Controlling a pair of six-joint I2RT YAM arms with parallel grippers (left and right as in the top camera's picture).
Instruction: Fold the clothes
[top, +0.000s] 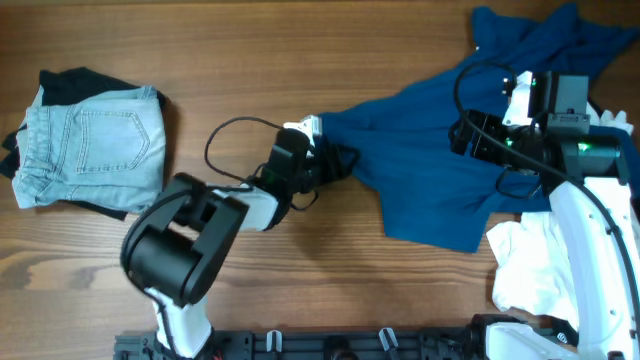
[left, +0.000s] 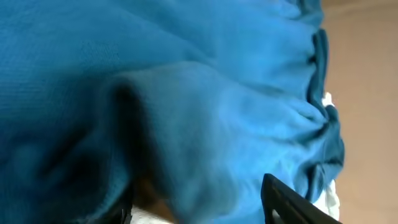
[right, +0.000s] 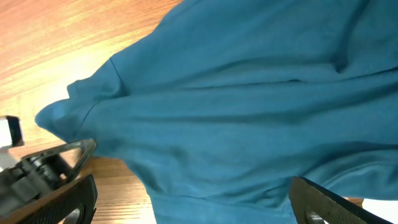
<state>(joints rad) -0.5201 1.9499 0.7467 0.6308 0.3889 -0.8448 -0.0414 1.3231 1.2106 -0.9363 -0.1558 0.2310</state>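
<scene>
- Wood-grain worktop (top: 330, 40) under everything; at far left, denim shorts (top: 90, 145) lying on a dark cloth (top: 70, 85), well apart from the work.
- Centre: left fingers (left: 289, 199) at the leftmost corner of the shirt (top: 440, 170), standing apart with bunched cloth between them; no firm pinch to be made out.
- Right of centre: shirt spread unevenly from that corner up toward the top right of the overhead view, creased and ridged, no fold made yet.
- Further right: right fingers (right: 323, 202) wide apart over the shirt's middle, holding nothing.
- Bottom right: white t-shirts (top: 530, 265) just beside the shirt's lower hem.
- Step in hand, by judgement: flattening before a first fold. Best done by taking a single layer at an edge, drawing the two sides gently apart until the ridges go, staying low to the wood, and keeping clear of the white pile.
- Hard to tell: collar and sleeves not distinguishable; top right of the shirt runs to the frame edge; part hidden under the right arm; left wrist view blurred and very close, with a small white patch at the cloth's edge of unclear kind.
</scene>
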